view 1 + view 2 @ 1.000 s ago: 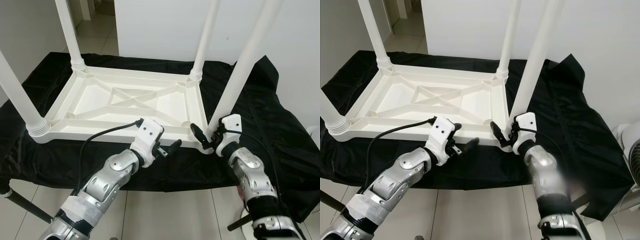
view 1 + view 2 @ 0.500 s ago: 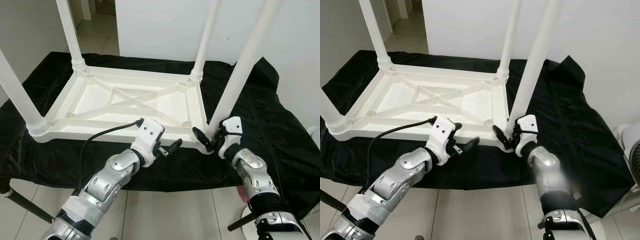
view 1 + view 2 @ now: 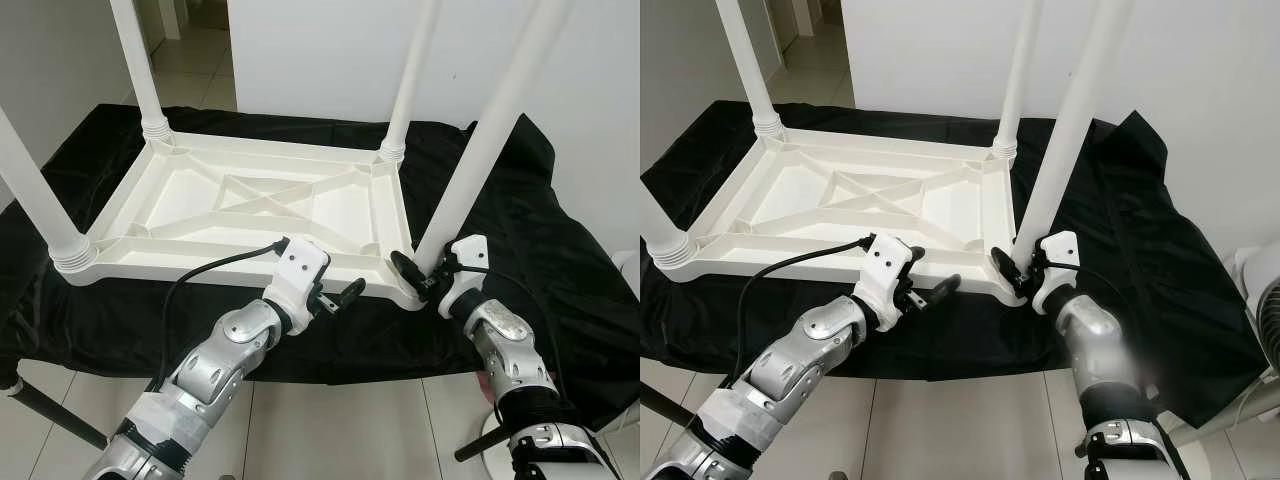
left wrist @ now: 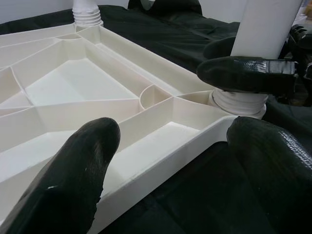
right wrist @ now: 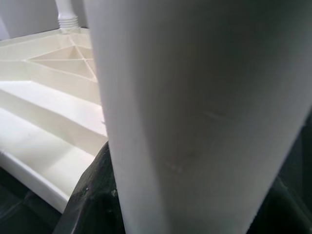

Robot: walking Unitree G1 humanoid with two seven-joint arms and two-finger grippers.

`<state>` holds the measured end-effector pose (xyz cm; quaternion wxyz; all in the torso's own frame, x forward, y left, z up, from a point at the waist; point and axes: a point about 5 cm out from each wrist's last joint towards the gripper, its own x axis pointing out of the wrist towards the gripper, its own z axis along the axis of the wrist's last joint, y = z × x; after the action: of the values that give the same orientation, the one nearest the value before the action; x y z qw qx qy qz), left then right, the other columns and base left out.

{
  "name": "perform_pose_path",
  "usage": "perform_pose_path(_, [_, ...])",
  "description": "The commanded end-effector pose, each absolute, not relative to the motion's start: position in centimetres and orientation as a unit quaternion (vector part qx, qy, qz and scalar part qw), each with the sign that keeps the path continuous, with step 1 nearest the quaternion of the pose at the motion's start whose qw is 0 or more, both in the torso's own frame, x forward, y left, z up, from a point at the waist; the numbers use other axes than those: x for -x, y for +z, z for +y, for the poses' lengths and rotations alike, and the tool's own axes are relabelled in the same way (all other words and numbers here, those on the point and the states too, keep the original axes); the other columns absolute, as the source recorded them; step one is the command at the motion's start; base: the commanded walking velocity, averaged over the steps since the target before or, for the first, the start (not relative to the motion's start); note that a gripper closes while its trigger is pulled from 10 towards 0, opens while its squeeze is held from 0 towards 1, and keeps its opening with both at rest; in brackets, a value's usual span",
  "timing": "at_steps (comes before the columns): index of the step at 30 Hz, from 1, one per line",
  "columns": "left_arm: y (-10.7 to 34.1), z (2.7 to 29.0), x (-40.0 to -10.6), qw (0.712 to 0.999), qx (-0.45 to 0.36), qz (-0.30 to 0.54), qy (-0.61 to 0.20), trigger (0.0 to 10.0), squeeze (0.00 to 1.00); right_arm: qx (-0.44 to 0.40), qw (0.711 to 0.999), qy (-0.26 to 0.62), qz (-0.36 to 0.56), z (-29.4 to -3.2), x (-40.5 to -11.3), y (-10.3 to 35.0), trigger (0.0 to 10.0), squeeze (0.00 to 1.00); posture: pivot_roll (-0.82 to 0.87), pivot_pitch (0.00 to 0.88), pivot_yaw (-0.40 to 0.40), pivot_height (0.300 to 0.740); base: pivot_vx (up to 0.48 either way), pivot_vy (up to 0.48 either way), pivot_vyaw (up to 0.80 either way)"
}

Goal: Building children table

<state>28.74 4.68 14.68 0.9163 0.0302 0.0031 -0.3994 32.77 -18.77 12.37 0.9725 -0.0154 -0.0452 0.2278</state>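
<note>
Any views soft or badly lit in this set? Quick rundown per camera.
Head views: sharp, evenly lit; black cloth loses detail. Left wrist view: left tool fingers blurred up close, white table frame crisp. Right wrist view: table leg very close, soft and shaded, frame behind brighter.

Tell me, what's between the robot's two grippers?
In the left eye view, the white tabletop's near edge lies between the left gripper and the right gripper, over black cloth.

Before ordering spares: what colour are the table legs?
White legs, clearest in the left eye view.
</note>
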Motion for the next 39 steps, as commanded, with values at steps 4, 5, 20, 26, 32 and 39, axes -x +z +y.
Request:
perform_pose_path(4, [14.5, 4.1, -28.3, 0.88, -0.039, 0.005, -0.474, 10.0, 0.0, -0.001, 0.987, 0.154, -0.045, -18.7, -32.9, 12.1, 10.0, 0.0, 0.0, 0.013, -0.052, 0.74, 0.0, 0.0, 0.0])
perform_pose_path(5, [14.5, 4.1, -28.3, 0.88, -0.039, 0.005, -0.474, 10.0, 0.0, -0.001, 0.987, 0.154, -0.045, -18.7, -32.9, 12.1, 10.0, 0.0, 0.0, 0.013, -0.052, 0.74, 0.0, 0.0, 0.0])
perform_pose_path(20, [15.6, 3.8, -29.3, 0.892, -0.04, -0.029, -0.45, 10.0, 0.0, -0.033, 0.995, 0.069, -0.07, -19.6, -32.3, 12.9, 10.0, 0.0, -0.02, 0.018, -0.144, 0.74, 0.0, 0.0, 0.0])
perform_pose_path(26, [15.7, 3.8, -29.4, 0.893, -0.04, -0.033, -0.446, 10.0, 0.0, -0.031, 0.995, 0.062, -0.073, -20.1, -32.1, 13.4, 10.0, 0.0, -0.02, 0.0, -0.15, 0.74, 0.0, 0.0, 0.0])
perform_pose_path(32, [15.9, 4.2, -29.8, 0.896, -0.045, -0.037, -0.441, 10.0, 0.0, -0.022, 0.995, 0.073, -0.071, -19.7, -32.3, 13.6, 10.0, 0.0, -0.01, 0.0, -0.152, 0.74, 0.0, 0.0, 0.0])
perform_pose_path(39, [16.0, 4.6, -30.1, 0.897, -0.053, -0.038, -0.437, 10.0, 0.0, -0.028, 0.995, 0.067, -0.071, -19.1, -32.3, 13.4, 10.0, 0.0, 0.0, 0.0, -0.163, 0.74, 0.0, 0.0, 0.0])
